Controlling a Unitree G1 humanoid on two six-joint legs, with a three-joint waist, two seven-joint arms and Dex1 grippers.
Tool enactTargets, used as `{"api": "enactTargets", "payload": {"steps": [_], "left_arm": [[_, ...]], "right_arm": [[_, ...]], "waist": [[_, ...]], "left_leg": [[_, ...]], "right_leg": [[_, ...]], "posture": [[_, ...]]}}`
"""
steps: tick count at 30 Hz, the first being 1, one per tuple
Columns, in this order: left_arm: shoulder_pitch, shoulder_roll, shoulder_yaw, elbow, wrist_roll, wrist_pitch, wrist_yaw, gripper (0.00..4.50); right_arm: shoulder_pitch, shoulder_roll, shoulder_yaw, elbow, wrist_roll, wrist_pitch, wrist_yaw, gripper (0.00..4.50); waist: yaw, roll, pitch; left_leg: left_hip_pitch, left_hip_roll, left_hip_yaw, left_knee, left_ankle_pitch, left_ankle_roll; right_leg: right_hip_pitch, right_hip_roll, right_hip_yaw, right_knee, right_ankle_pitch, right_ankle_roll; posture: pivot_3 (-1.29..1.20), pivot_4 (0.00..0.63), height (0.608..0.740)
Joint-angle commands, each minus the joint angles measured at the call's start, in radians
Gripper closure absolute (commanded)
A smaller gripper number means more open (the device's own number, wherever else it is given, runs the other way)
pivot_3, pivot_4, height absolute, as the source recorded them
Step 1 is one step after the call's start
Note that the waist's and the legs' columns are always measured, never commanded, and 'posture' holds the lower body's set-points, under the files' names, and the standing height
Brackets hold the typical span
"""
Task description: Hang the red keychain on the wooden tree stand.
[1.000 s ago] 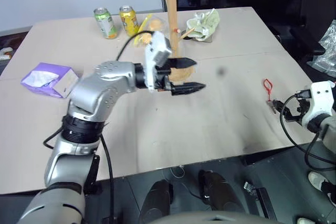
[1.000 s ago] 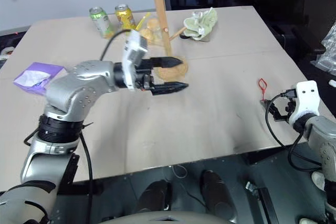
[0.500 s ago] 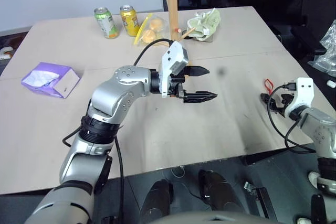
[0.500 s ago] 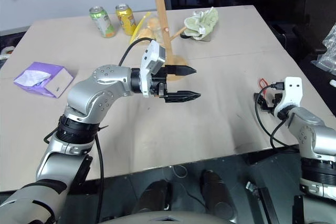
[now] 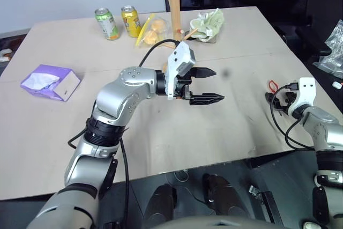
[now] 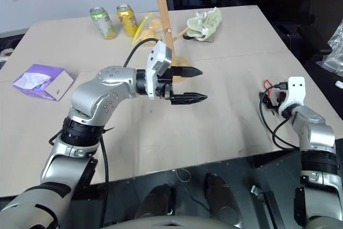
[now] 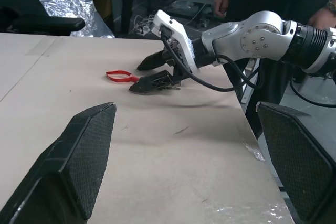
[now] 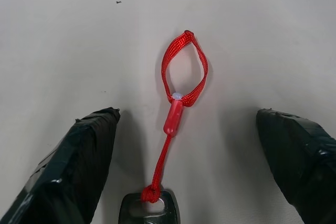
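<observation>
Right tool [image 8: 181,145] advanced | red keychain [image 8: 179,98]: woven loop, black tag

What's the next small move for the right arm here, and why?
Probably ease the right gripper slightly forward and down, then close. Its fingers stand open on either side of the red keychain, which lies flat on the table, ungrasped. The wooden tree stand is far across the table, so the grasp comes first.

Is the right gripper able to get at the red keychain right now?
Probably yes: the right gripper sits open at the thin red cord keychain, which lies flat on the bare table between its fingers.
</observation>
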Motion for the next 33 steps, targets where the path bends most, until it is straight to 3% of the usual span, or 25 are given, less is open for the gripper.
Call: {"api": "enactTargets", "payload": {"steps": [1,5,6,8,16,22,27,33], "left_arm": [[-0.020,-0.001,0.030,-0.033,-0.009,0.002,0.000,0.00],[-0.027,-0.011,0.041,-0.036,-0.023,0.014,0.007,0.00],[-0.029,-0.013,0.044,-0.035,-0.022,0.015,0.009,0.00],[-0.033,-0.013,0.049,-0.034,-0.022,0.018,0.008,0.00],[-0.030,-0.002,0.086,-0.034,-0.037,0.043,0.007,0.00],[0.070,0.120,0.296,-0.120,-0.205,0.219,0.038,0.00],[0.150,0.135,0.471,-0.211,-0.344,0.328,0.199,0.00],[0.203,0.108,0.633,-0.283,-0.510,0.389,0.420,0.00]], "right_arm": [[0.000,0.008,-0.001,0.002,0.011,0.001,0.034,1.33],[0.025,0.007,0.029,-0.020,-0.014,-0.018,0.057,3.09],[0.035,0.002,0.045,-0.024,-0.032,-0.035,0.066,3.72],[0.051,-0.005,0.067,-0.026,-0.060,-0.059,0.075,4.47],[0.128,-0.047,0.097,-0.083,-0.137,-0.175,0.109,4.47],[0.299,-0.019,0.082,-0.598,-0.093,-0.190,0.085,4.47],[0.200,0.138,0.232,-0.821,-0.143,-0.183,-0.031,4.47],[0.084,0.220,0.399,-0.722,-0.308,-0.356,-0.071,4.47]], "waist": [[-0.001,0.000,0.000],[-0.002,0.000,0.000],[-0.002,0.000,0.000],[-0.002,0.000,0.000],[0.001,0.000,0.000],[-0.008,0.004,0.002],[-0.019,0.004,0.002],[0.003,0.004,0.002]], "left_leg": [[0.000,0.000,0.000,0.000,0.000,0.000],[0.001,0.001,0.000,0.000,0.000,0.001],[0.001,0.001,0.000,0.000,-0.001,0.001],[0.001,0.001,0.000,0.000,-0.001,0.001],[0.001,0.001,0.000,0.000,-0.001,0.001],[0.000,0.001,0.001,-0.001,-0.001,0.002],[0.002,0.004,0.000,0.000,-0.002,0.004],[0.000,0.003,-0.001,0.000,-0.003,0.004]], "right_leg": [[0.000,0.000,0.000,0.000,0.000,0.000],[0.000,0.001,0.000,0.000,0.000,0.000],[0.000,0.001,0.000,0.000,0.000,0.000],[0.000,0.001,0.000,0.000,0.000,0.000],[0.000,0.001,0.000,0.000,0.000,0.000],[-0.002,0.001,0.001,0.001,0.000,0.000],[-0.001,0.005,0.001,0.001,-0.001,0.000],[-0.001,0.004,0.001,0.000,-0.001,-0.001]], "posture": [[0.00,0.150,0.740],[0.00,0.150,0.740],[0.00,0.150,0.740],[0.00,0.150,0.740],[0.00,0.150,0.740],[0.00,0.150,0.740],[0.00,0.150,0.740],[0.00,0.150,0.740]]}}
